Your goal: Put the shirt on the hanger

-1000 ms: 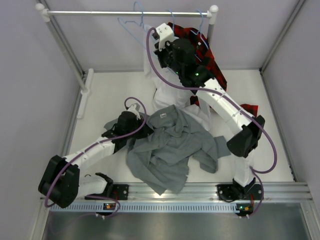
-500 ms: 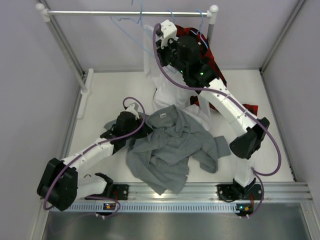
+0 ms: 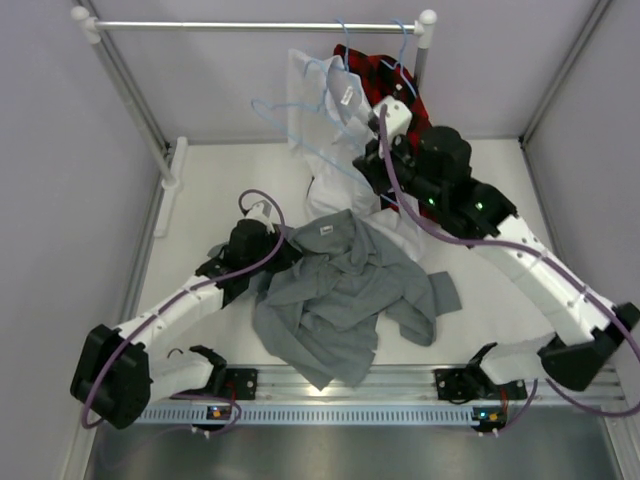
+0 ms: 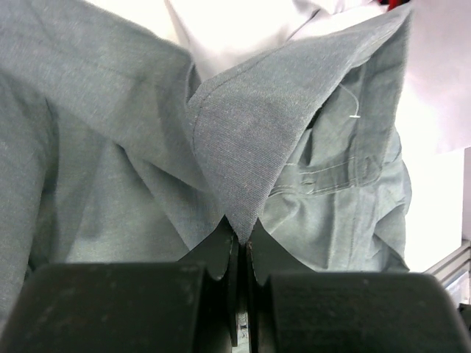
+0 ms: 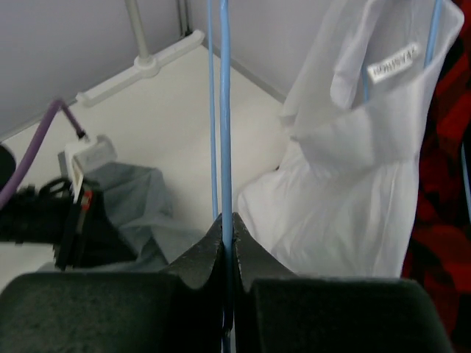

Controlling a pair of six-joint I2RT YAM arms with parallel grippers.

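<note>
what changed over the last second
The right gripper, shut on the hanger, drew back from the rail toward the near right, taking the hanger off it. The left gripper stayed shut on the collar of the grey shirt, which lay as before.

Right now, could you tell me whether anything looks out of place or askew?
The grey shirt lies crumpled on the table, its collar pinched by the left gripper. The white shirt trails onto the table. The light-blue hanger sits tilted in the right gripper.
</note>
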